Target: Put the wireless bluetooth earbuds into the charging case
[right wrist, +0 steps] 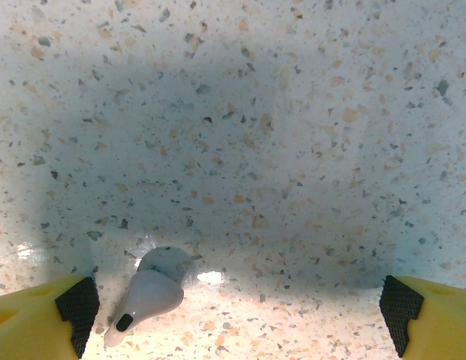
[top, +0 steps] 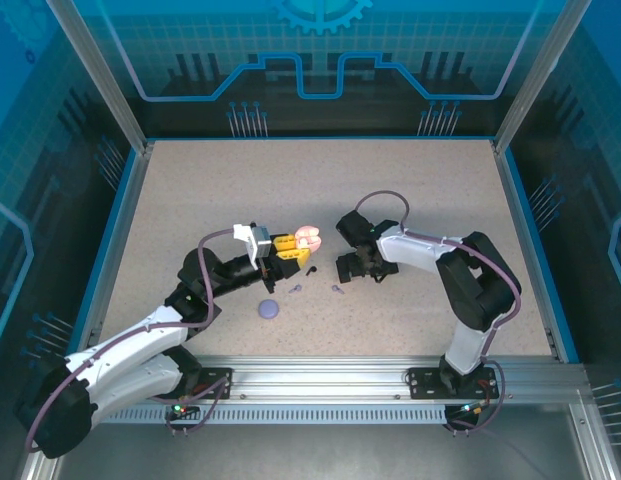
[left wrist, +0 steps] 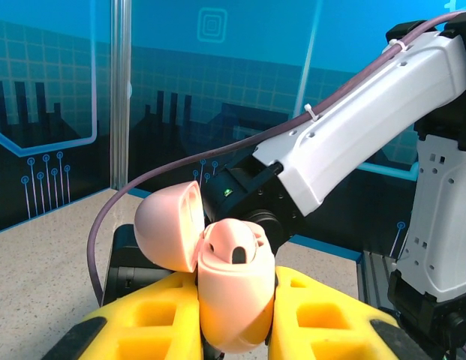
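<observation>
From above, the left gripper (top: 290, 248) is seen clamped on an open pink case (top: 308, 237), the right gripper (top: 357, 268) lowered nearby. At the left wrist, its lid (left wrist: 169, 225) is shown hinged back. At the right wrist, jaws are spread wide and empty, a lavender earbud (right wrist: 146, 292) lying just inside one pad (right wrist: 76, 304).

You have a speckled, stone-look tabletop (right wrist: 293, 135), faintly glossy. Your pink case (left wrist: 233, 292) is smooth satin plastic; the lavender earbud (right wrist: 146, 294) is glossy plastic; the black pads (right wrist: 76, 306) look matt, rubbery.

Speckled table (top: 440, 200), blue printed walls (top: 320, 50) behind it
</observation>
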Robot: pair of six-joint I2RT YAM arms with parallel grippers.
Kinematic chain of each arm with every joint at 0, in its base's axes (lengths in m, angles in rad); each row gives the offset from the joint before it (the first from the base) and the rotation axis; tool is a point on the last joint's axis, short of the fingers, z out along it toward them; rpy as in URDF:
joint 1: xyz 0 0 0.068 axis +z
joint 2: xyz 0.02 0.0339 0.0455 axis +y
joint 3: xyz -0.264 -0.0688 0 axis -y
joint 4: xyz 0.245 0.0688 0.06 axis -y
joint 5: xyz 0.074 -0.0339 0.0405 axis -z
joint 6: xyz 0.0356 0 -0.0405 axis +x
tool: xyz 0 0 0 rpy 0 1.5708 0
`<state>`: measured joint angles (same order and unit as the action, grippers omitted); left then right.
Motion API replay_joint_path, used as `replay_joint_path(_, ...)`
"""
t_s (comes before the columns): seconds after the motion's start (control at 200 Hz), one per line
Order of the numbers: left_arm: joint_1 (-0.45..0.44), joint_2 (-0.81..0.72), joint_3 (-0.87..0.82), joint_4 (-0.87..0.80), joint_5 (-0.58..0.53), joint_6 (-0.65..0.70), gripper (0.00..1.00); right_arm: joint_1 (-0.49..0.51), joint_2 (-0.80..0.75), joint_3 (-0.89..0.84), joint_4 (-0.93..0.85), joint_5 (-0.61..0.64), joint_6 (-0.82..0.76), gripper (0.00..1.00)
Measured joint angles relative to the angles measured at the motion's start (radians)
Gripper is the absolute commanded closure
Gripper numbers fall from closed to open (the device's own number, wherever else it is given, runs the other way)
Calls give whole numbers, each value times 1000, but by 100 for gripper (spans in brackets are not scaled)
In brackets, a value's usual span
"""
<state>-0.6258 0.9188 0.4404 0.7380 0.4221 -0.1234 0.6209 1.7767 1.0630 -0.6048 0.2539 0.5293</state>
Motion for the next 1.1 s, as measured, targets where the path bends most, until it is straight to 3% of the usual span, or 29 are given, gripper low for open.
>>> replay_joint_path(0.49, 0, 0, 0, 0, 0, 0, 99, -2, -44, -26, -41, -32, -26, 10)
replay_joint_path(0.765, 0, 0, 0, 0, 0, 0, 99, -22, -86, 16, -69, -106, -64, 33)
replay_joint_path(1.101, 0, -12, 0, 0, 0, 0, 99, -33, 61, 129, -100, -156, -87, 49)
